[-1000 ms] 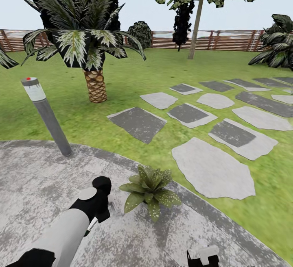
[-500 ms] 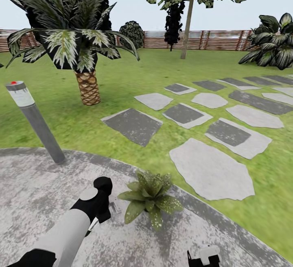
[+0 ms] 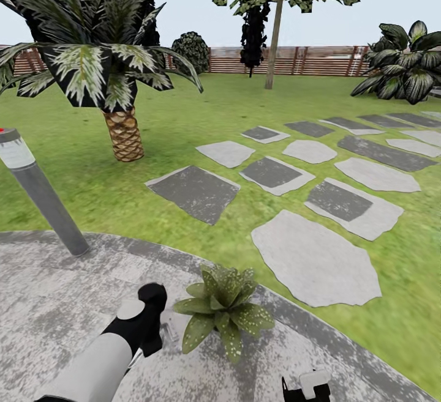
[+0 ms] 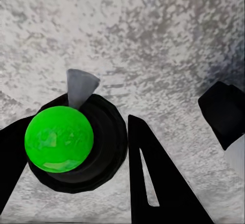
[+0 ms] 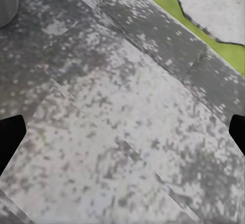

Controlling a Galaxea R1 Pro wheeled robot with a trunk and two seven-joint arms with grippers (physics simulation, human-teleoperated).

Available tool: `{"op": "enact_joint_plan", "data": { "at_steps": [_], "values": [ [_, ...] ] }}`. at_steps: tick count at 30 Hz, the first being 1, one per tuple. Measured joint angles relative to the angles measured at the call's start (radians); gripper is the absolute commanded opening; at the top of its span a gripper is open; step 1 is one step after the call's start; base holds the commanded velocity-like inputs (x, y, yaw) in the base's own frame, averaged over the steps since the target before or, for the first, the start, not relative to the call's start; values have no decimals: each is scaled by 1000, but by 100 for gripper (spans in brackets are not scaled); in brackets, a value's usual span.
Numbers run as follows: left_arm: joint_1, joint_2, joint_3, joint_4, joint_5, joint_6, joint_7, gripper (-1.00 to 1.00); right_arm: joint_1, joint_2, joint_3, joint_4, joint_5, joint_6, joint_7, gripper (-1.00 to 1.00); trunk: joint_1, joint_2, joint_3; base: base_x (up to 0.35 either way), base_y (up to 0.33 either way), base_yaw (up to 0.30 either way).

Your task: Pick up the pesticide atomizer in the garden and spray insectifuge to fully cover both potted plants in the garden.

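Observation:
One potted plant (image 3: 223, 313), a low rosette of speckled green leaves, stands on the grey paved patio (image 3: 55, 292) near its rim. My left gripper (image 3: 154, 333) hangs just left of it, pointing down at the paving. The left wrist view looks down on the pesticide atomizer (image 4: 66, 142), which has a green round top, a pale grey nozzle and a dark base. My left gripper (image 4: 76, 128) is shut on it, one black finger on each side. In the head view the atomizer (image 3: 168, 327) is a small pale sliver beside the gripper. My right gripper (image 3: 306, 385) is low at the picture's edge, and in its wrist view the right gripper (image 5: 122, 134) is open over bare paving.
A grey lamp post (image 3: 38, 197) leans at the patio's left edge. A palm (image 3: 122, 136) stands on the lawn behind it. Grey stepping stones (image 3: 315, 255) run off to the right across the grass. A slatted wooden fence (image 3: 306, 60) closes the far side.
The whole picture has slid left and a little down, so the camera has turned right. The left arm and the atomizer keep the same place beside the plant.

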Motion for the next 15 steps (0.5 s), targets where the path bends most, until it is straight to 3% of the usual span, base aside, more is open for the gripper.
{"op": "enact_joint_plan", "data": {
  "at_steps": [9,15],
  "values": [
    [4,-33,2,-3,16,0,7,-100,0,0,0,0,0,0,0,100,0,0,0,0,0,0],
    [4,-39,4,38,17,1,7,-100,0,0,0,0,0,0,0,100,0,0,0,0,0,0]
  ]
}}
